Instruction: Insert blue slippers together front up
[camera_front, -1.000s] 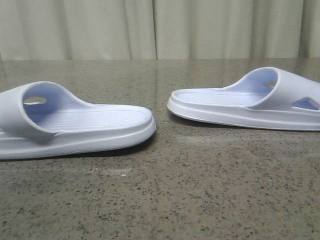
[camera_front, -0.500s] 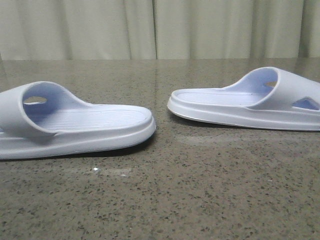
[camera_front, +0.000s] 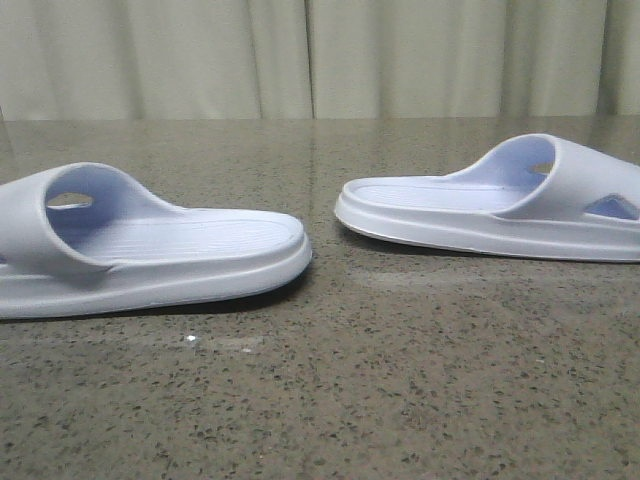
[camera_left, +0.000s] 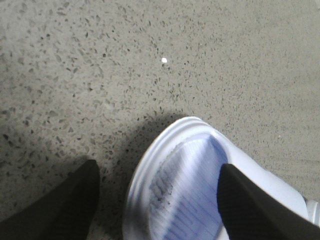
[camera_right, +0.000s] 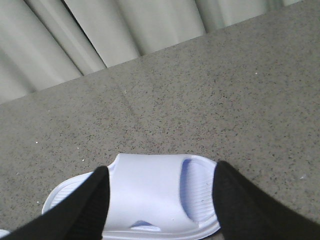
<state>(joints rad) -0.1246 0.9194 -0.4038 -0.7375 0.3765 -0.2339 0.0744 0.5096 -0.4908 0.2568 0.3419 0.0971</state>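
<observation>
While both blue slippers (camera_front: 150, 250) (camera_front: 500, 205) lie flat and apart on the speckled worktop (camera_front: 400, 380), left gripper (camera_left: 157, 200) fingers (camera_left: 75, 200) spread wide over one slipper's heel end, and right gripper (camera_right: 160, 200) fingers (camera_right: 95, 200) gape around the other's strap, gripping nothing.

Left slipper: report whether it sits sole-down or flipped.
Sole-down. The left slipper rests flat on the table, ribbed footbed and strap facing up.
</observation>
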